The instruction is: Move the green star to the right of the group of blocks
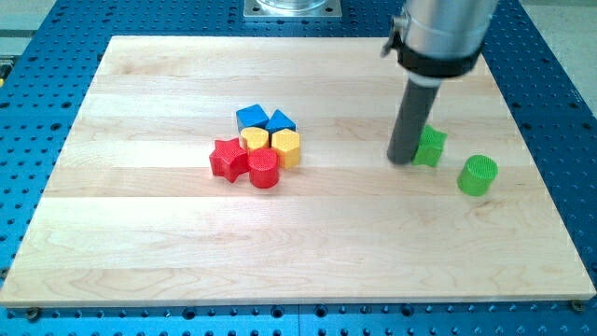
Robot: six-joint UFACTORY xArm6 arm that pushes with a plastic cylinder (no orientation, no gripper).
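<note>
**Green star at rod tip, right of the block cluster**

The wooden board (308, 252) fills most of the view and lies on a blue perforated table (37, 112), with a metal mount (293, 8) at the view's top edge.

The arm's grey housing (440, 33) enters from the view's top right and carries the dark rod (412, 121) down to the board. My tip (403, 161) rests on the board directly against the left side of the green star (430, 147), which the rod partly hides. There is no gripper on this arm; the rod grasps nothing and merely touches the star.

The green star sits on the right half of the board, well apart from the cluster. A green cylinder (478, 175) stands near it, to the lower right, not touching.

The cluster lies left of centre, six blocks packed together:
- blue block (251, 117), top left; shape not clear
- blue block (281, 120), top right; shape not clear
- yellow block (255, 139), centre; shape not clear
- yellow hexagon (286, 147), right
- red star (227, 157), left
- red cylinder (264, 168), bottom
</note>
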